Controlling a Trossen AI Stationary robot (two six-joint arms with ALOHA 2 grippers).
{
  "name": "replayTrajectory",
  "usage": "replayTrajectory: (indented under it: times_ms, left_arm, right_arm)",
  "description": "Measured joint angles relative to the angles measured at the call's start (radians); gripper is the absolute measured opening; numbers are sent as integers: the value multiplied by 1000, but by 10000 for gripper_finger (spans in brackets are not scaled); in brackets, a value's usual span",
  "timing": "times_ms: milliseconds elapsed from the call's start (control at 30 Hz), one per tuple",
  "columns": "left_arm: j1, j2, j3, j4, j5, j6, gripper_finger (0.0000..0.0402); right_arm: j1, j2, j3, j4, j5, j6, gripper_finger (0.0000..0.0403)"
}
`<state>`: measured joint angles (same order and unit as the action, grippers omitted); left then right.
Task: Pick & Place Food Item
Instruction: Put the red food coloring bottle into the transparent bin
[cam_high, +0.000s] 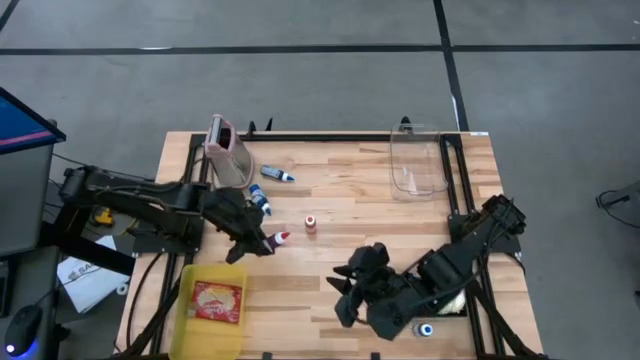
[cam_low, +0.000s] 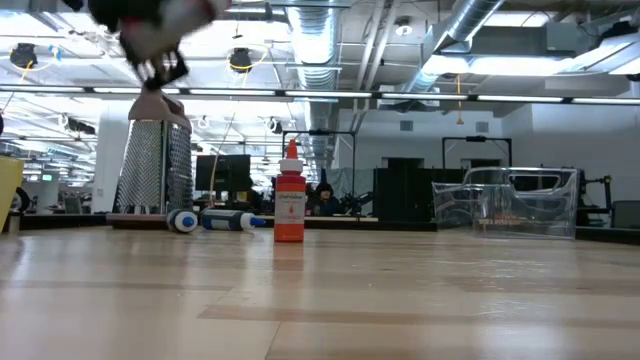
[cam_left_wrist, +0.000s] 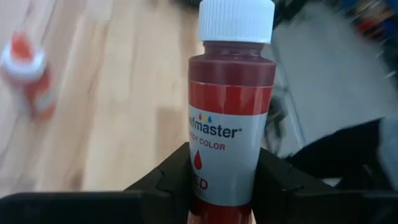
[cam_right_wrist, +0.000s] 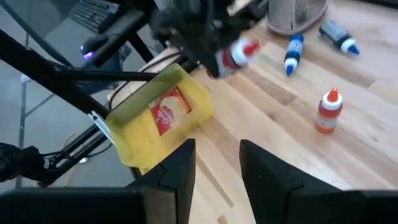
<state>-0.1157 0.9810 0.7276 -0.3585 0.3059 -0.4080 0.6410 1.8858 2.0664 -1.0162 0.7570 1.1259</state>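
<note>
The landmark here is the yellow bin (cam_high: 211, 309) at the table's (cam_high: 400, 230) near left edge, which already holds a red-and-yellow food packet (cam_high: 217, 300).

Just beyond the bin's far right corner, the left gripper (cam_high: 268, 242) has its fingers closed on a red food-colouring bottle (cam_left_wrist: 228, 124) with a white cap; in the left wrist view the two dark fingers (cam_left_wrist: 174, 180) press on either side of the bottle's lower label. The low view shows nothing under that gripper, so the bottle appears to be lifted clear of the table. The step in hand looks like the carry: the pick is done and the placing is not. The next move would call for holding the bottle out toward the table's centre for the right gripper to take. It should stay in the left gripper, above the table, to meet the right gripper.

Farther from the bin, beyond the left gripper, a metal grater (cam_high: 229, 152) stands upright with two blue-capped bottles (cam_high: 262, 199) lying near it. An orange bottle (cam_high: 311, 223) stands to the right of the held bottle.

Well to the bin's right, the right gripper (cam_high: 342, 303) moves above the table with its fingers apart and nothing between them. A clear plastic container (cam_high: 417, 163) sits at the far right.
</note>
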Motion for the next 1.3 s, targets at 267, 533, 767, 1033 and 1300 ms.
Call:
replayTrajectory:
  times_ms: [267, 533, 767, 1033, 1300]
  left_arm:
    - [-46, 21, 81, 108, -34, -46, 117]
    - [-49, 67, 110, 159, -44, -64, 118]
    - [-46, 71, 113, 229, -44, -95, 118]
    - [-45, 67, 113, 241, -50, -104, 119]
    - [-46, 67, 113, 277, -55, -116, 118]
  right_arm:
    - [-143, 0, 0, 151, -110, -33, 161]
    - [-236, 0, 0, 314, -189, -138, 227]
    - [-258, 0, 0, 285, -192, -131, 227]
    - [-265, 0, 0, 220, -176, -89, 227]
    - [-286, 0, -22, 267, -201, -101, 227]
